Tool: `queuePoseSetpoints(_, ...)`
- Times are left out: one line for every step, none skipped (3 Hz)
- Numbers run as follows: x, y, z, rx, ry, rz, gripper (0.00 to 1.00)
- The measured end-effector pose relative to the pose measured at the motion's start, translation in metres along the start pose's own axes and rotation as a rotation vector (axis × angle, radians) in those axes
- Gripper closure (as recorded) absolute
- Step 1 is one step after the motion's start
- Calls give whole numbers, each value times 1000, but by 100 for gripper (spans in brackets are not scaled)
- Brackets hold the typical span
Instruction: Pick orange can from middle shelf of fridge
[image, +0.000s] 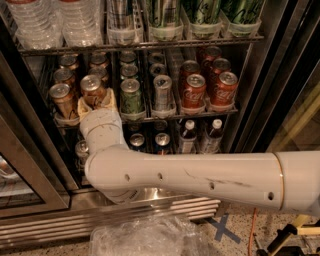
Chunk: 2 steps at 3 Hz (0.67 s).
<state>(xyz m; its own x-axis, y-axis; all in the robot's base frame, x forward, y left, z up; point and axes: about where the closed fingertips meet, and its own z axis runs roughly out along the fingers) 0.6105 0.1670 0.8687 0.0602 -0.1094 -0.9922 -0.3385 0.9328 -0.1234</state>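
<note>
Jaws at orange can (93, 88), middle shelf (165, 118)
</note>
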Motion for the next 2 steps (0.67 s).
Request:
queuePoseSetpoints(-10, -2, -7, -5, -24, -22, 100)
queuePoseSetpoints(-18, -4, -17, -13, -39, -48, 100)
